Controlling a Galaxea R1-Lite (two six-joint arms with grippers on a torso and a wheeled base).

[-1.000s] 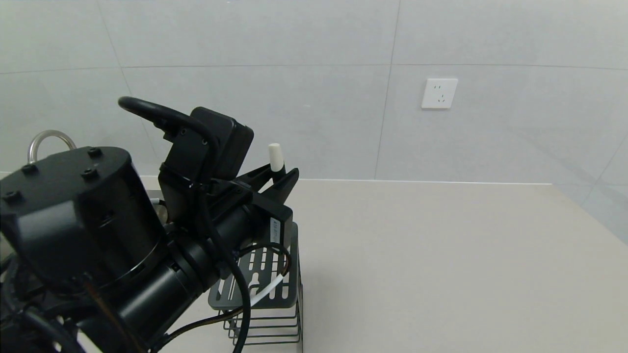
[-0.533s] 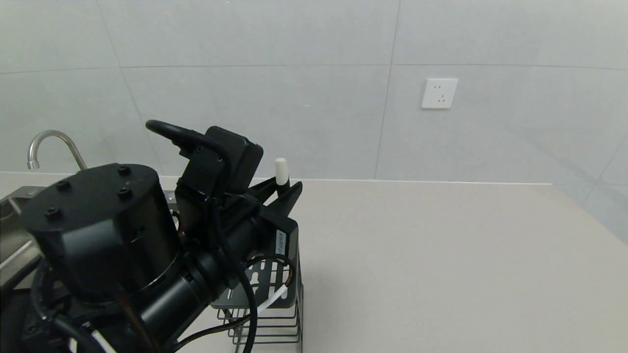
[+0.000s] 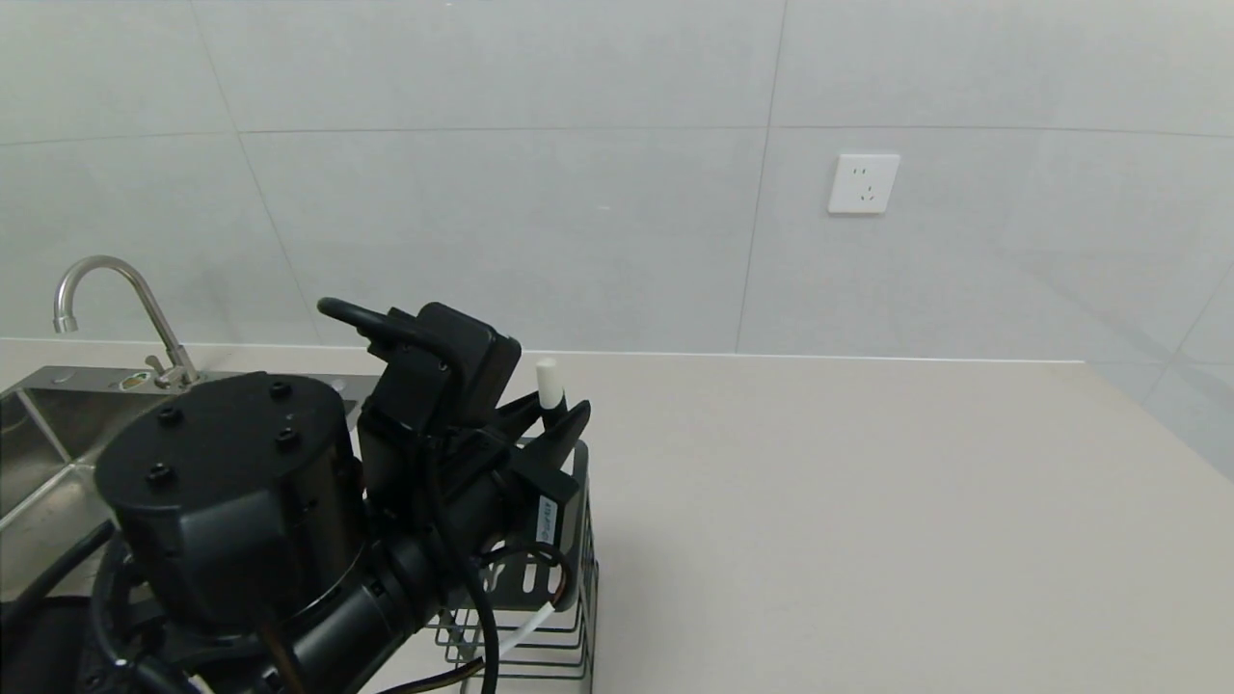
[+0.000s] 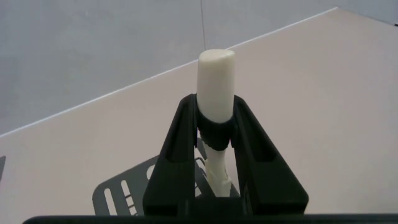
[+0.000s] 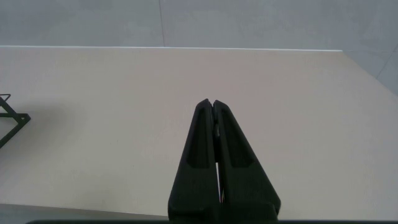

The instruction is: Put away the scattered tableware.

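Rack point(image 3: 576, 525), beside sink point(image 3: 43, 434), sits under left end effector point(image 3: 554, 416) gripping handle point(image 3: 548, 378).

The left gripper point(image 3: 551, 416) has come down toward six o'clock in the head view, carrying the white handle point(image 3: 548, 376) with it, tip still at twelve; it now sits just over the dark rack point(image 3: 575, 540), perhaps touching its top; the dropping arm has uncovered the tap point(image 3: 154, 318) and sink point(image 3: 48, 424) at nine o'clock.
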